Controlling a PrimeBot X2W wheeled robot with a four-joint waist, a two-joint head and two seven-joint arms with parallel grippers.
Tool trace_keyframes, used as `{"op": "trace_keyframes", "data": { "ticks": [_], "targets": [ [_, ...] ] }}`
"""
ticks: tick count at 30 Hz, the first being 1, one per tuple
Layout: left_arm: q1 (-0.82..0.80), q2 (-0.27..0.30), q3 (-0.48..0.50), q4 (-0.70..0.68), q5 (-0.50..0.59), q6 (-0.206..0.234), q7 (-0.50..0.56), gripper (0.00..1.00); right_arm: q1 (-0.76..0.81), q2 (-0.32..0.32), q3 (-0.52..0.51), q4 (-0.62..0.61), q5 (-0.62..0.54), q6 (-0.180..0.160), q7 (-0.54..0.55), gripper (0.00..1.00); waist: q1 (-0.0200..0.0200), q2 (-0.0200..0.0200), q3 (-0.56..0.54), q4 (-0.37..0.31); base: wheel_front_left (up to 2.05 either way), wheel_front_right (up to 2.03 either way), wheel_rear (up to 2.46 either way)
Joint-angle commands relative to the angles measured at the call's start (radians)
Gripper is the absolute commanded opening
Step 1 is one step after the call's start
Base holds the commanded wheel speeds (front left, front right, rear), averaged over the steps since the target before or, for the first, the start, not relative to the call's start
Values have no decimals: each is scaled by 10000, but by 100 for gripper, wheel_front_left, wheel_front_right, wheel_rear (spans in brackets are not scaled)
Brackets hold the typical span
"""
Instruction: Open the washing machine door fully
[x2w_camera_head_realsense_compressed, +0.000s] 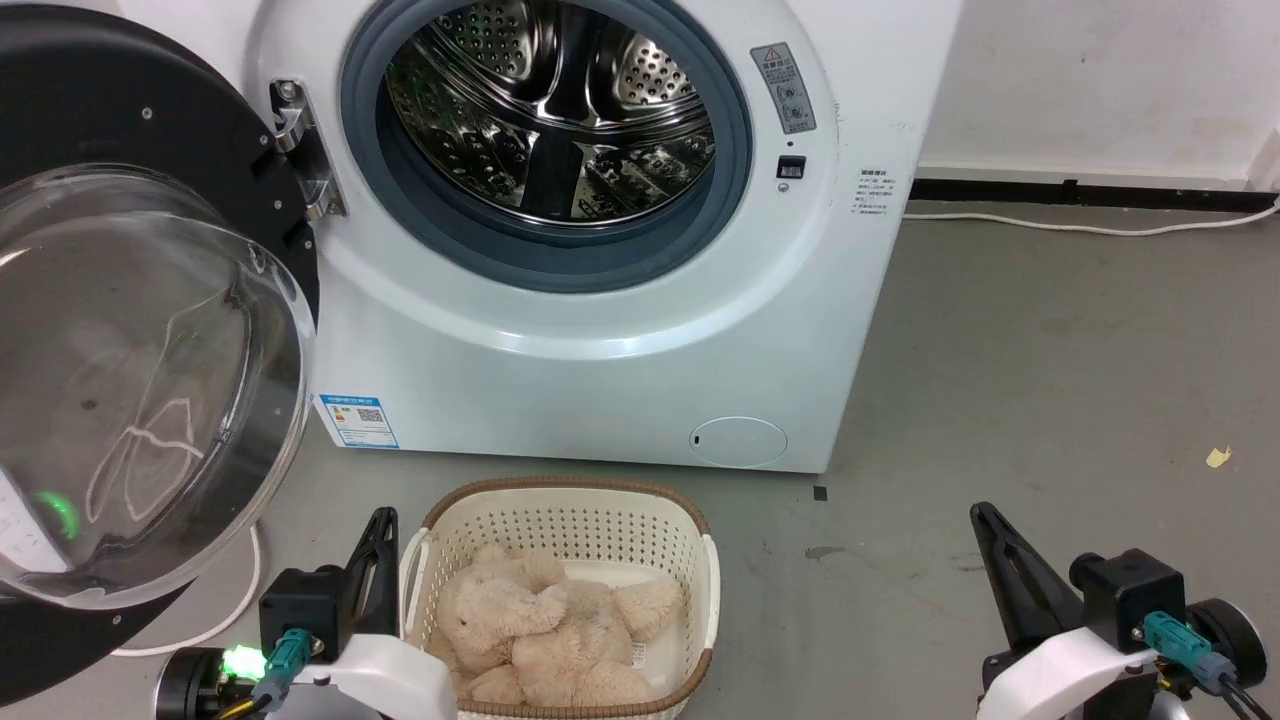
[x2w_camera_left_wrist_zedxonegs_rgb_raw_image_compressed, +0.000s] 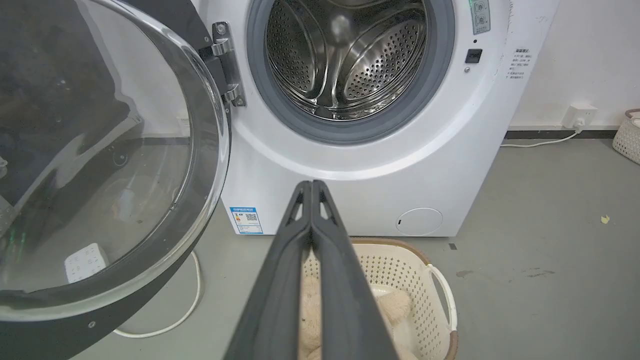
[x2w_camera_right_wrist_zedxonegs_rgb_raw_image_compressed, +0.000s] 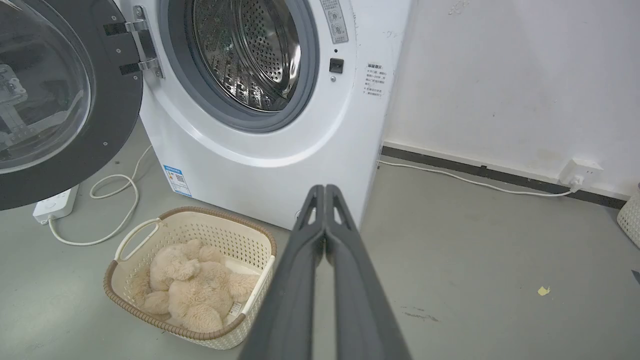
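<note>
Black-rimmed washing machine door (x2w_camera_head_realsense_compressed: 140, 380) hangs swung wide, left of the washing machine (x2w_camera_head_realsense_compressed: 600, 350); your head view cuts off its outer edge. Left gripper (x2w_camera_head_realsense_compressed: 383, 525) and right gripper (x2w_camera_head_realsense_compressed: 988, 522) are both clenched on nothing, clear of it.

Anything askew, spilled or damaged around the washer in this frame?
Nothing looks damaged or spilled. The washing machine door hangs open on its hinge. Only small oddities: a yellow scrap and a dark smear on the floor right of the basket, and a white cable looped under the door.
</note>
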Motion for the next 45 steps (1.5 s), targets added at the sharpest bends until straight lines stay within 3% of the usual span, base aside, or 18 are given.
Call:
{"op": "trace_keyframes", "data": {
  "ticks": [1, 45],
  "targets": [
    [-149, -3, 18, -32, 28, -57, 3, 0, -119, 32, 1, -43, -76, -9, 14, 0, 0, 0, 0, 0, 0, 0, 0],
    [-149, -3, 18, -32, 28, -57, 3, 0, -119, 32, 1, -43, -76, -9, 14, 0, 0, 0, 0, 0, 0, 0, 0]
  ]
}}
